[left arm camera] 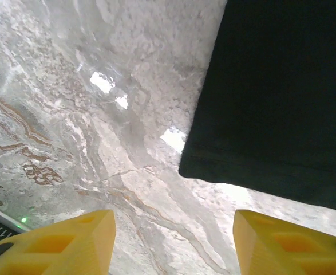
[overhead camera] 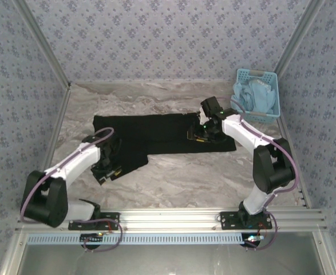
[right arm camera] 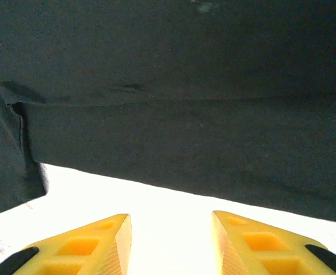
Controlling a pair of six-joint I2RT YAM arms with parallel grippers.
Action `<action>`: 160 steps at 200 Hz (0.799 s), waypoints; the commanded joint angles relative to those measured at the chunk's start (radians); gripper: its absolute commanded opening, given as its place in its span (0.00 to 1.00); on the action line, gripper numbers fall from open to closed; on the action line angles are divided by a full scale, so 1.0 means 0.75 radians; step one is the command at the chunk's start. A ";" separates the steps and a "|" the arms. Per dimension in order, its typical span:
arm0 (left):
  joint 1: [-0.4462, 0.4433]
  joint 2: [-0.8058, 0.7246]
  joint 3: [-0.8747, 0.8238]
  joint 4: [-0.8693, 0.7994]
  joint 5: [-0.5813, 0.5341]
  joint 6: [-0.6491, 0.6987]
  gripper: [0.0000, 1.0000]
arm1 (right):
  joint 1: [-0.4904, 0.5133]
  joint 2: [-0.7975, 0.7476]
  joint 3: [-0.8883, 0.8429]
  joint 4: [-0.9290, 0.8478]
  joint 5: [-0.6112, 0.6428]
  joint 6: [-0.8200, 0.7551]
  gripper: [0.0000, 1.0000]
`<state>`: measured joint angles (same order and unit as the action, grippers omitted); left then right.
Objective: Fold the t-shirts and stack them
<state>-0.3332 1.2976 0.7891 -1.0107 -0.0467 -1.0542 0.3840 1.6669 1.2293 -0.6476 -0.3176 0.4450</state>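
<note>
One black t-shirt [overhead camera: 156, 133] lies spread flat on the marble table, plain side up, with a flap hanging toward the near left. My left gripper [overhead camera: 107, 167] hovers at that near-left flap. In the left wrist view its yellow fingers [left arm camera: 70, 243] stand apart over bare marble, and a corner of the t-shirt [left arm camera: 276, 97] lies just ahead to the right. My right gripper [overhead camera: 200, 134] is over the shirt's right part. Seen from the right wrist, the gripper [right arm camera: 170, 232] is open over bright bare table, the shirt's hem [right arm camera: 173, 166] just beyond the tips.
A light blue basket [overhead camera: 269, 77] holding pale blue cloth [overhead camera: 253, 94] stands at the back right corner. Patterned walls close in the table on three sides. A metal rail [overhead camera: 173, 217] runs along the near edge by the arm bases.
</note>
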 commanded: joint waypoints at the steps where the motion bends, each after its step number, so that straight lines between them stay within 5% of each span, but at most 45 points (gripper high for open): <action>1: 0.096 -0.060 0.010 0.012 -0.022 -0.021 0.58 | -0.052 -0.104 -0.092 0.024 0.024 0.037 0.43; 37: 0.415 -0.051 0.030 0.324 0.169 0.185 0.56 | -0.141 -0.186 -0.209 0.094 -0.022 0.046 0.43; 71: 0.605 0.158 0.184 0.580 0.365 0.456 0.53 | -0.158 -0.182 -0.232 0.165 -0.145 0.002 0.44; 112: 0.673 0.374 0.297 0.639 0.434 0.707 0.51 | -0.162 -0.162 -0.244 0.415 -0.450 0.078 0.50; 160: 0.676 0.477 0.326 0.591 0.400 0.771 0.46 | -0.163 -0.156 -0.252 0.494 -0.453 0.190 0.51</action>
<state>0.1703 1.6436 1.0168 -0.5549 0.2401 -0.5442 0.2676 1.5452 1.0515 -0.3283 -0.6094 0.5350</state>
